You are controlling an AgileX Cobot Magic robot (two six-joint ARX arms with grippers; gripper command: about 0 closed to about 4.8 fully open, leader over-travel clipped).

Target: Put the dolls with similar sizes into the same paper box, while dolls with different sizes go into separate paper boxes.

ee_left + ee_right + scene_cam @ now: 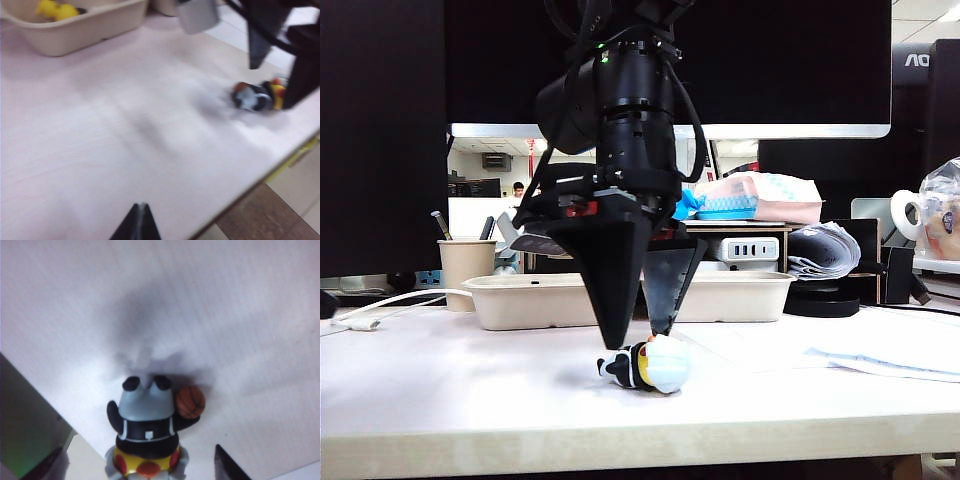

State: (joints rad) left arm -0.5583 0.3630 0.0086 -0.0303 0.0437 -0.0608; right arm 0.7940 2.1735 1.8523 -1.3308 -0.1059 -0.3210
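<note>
Now | right fingers (638,335) spread astride doll (650,366), gripping nothing | left fingers (137,223) together, empty | near tabletop (470,390) edge

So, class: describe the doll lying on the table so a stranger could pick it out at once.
Start at the white table and find the right gripper hanging near its front edge. Below its spread fingers lies the doll on its side: black, white and yellow, with a pale blue part and a small orange basketball.

Black-white-yellow doll (646,365), pale blue head, orange ball (190,402); beige box (75,27); black tool (635,330).
</note>
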